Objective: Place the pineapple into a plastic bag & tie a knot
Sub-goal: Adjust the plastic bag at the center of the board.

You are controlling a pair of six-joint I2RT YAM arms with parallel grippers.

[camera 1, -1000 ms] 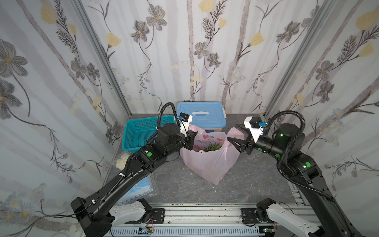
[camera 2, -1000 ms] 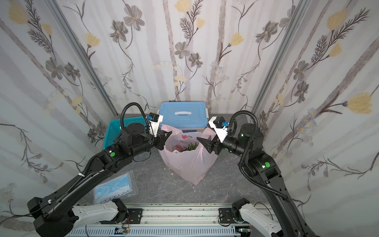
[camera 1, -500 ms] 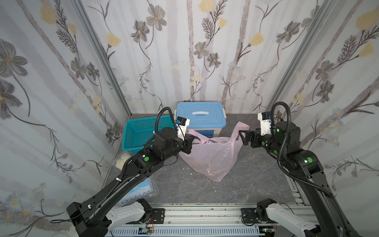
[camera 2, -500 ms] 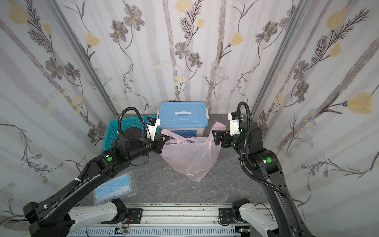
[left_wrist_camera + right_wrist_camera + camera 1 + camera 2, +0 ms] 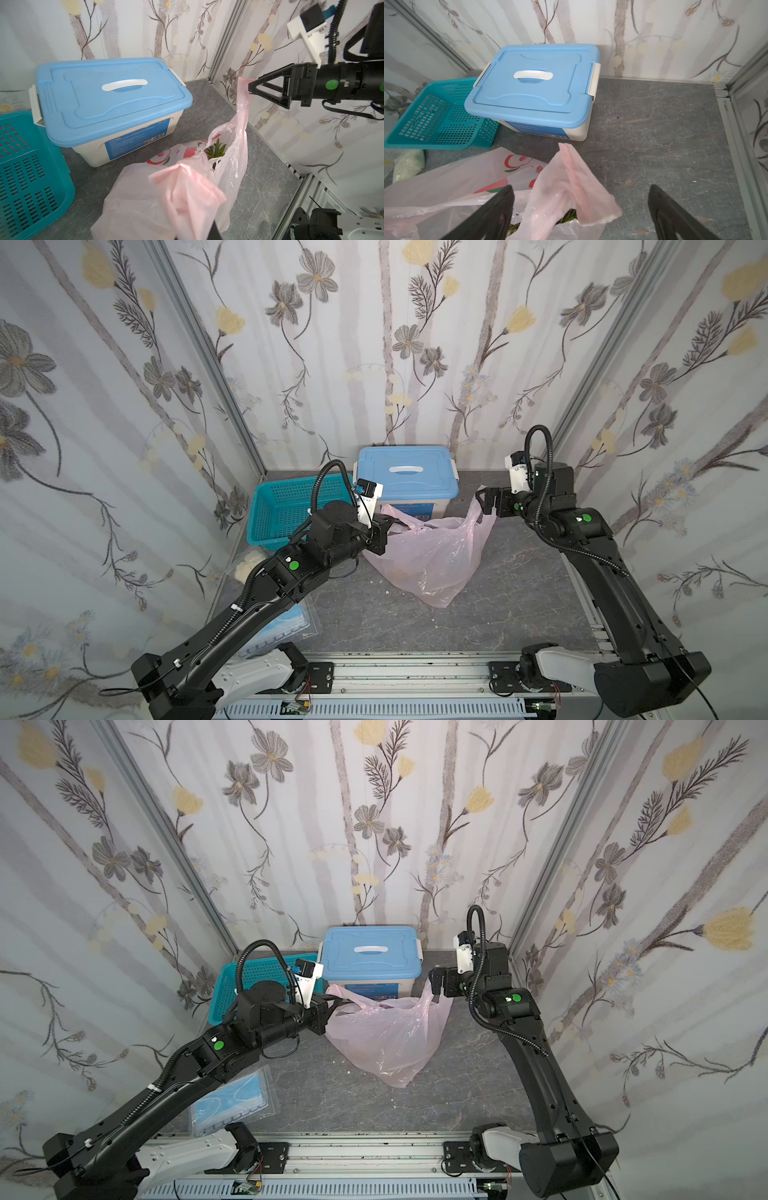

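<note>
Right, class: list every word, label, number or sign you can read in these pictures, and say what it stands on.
No text reads clearly.
Blue label on the storage box: white print and a barcode, too small to read.
Red lettering on the plastic bag: a few characters, unclear.
Clear packet: pale lettering, blurred.

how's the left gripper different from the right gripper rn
The left gripper is shut; the right gripper is open, jaws wide apart. The left gripper pinches one pink handle of the plastic bag; the right gripper grips nothing, the other handle standing loose between its jaws. Both face the bag's mouth from opposite sides.
</note>
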